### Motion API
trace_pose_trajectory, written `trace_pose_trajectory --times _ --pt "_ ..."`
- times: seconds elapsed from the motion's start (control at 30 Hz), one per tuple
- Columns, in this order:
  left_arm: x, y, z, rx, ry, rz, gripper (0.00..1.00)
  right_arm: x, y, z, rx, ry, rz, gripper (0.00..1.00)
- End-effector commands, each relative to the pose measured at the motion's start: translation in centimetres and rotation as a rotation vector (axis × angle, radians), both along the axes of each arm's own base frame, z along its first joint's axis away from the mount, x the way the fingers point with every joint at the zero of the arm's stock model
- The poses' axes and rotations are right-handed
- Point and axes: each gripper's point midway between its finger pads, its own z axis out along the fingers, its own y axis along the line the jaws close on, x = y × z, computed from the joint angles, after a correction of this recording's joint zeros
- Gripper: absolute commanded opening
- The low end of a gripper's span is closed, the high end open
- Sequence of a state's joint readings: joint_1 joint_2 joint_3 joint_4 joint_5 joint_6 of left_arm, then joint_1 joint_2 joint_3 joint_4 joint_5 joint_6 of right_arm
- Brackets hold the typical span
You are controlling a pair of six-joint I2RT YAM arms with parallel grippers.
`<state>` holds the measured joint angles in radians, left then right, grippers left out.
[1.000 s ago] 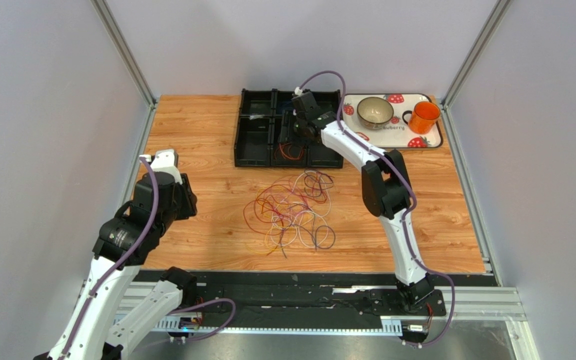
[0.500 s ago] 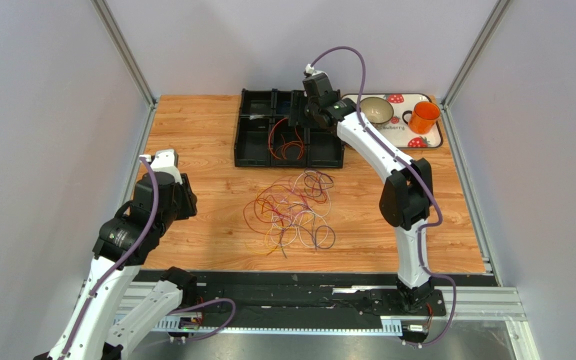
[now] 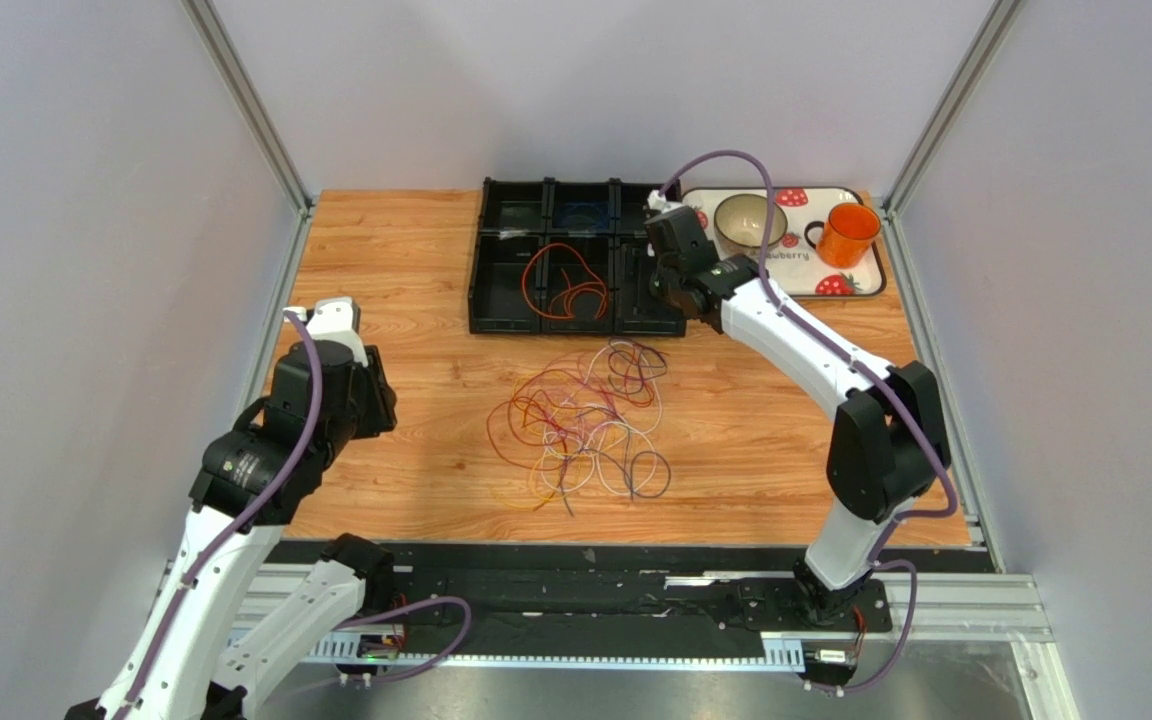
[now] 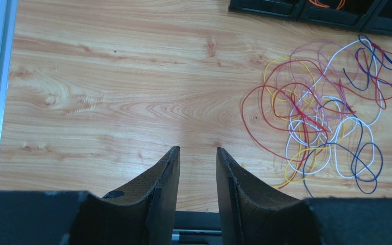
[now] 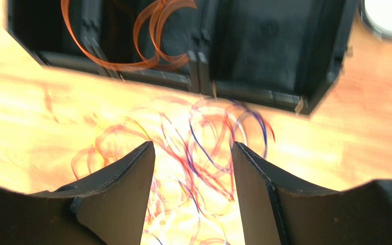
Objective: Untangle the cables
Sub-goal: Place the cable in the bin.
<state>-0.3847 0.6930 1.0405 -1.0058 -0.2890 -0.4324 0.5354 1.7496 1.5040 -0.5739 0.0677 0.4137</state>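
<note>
- Left gripper [image 4: 197,149] was held over bare table [image 4: 106,92], jaws narrowly parted, nothing gripped.
- Cables [image 3: 585,417] were left tangled at mid-table, touched by neither gripper.
- One orange cable [image 3: 564,285] was seen in the black bin [image 3: 504,318], near row, across a divider.
- Right gripper [image 5: 193,144] was held above the bin's right end, jaws wide, empty.
- Bowl [image 3: 749,221] and mug [image 3: 848,233] were seen on a tray [image 3: 838,282], far right.

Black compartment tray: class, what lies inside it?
Orange cable loops lie in the tray's near compartments; the right arm covers part of the right-side ones.
</note>
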Motion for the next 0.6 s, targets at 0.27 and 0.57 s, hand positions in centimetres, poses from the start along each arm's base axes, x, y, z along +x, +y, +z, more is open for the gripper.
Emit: trace_pose_trajectory --times 0.27,0.57 --pt "0.8 -0.6 -0.4 0.003 0.033 -0.02 0.41 -3.5 5.0 2.2 0.145 -0.034 0.197 0.53" --pt "0.5 -0.1 -0.1 0.003 0.011 0.0 0.41 2.1 11.9 3.0 0.077 -0.1 0.234 0.51"
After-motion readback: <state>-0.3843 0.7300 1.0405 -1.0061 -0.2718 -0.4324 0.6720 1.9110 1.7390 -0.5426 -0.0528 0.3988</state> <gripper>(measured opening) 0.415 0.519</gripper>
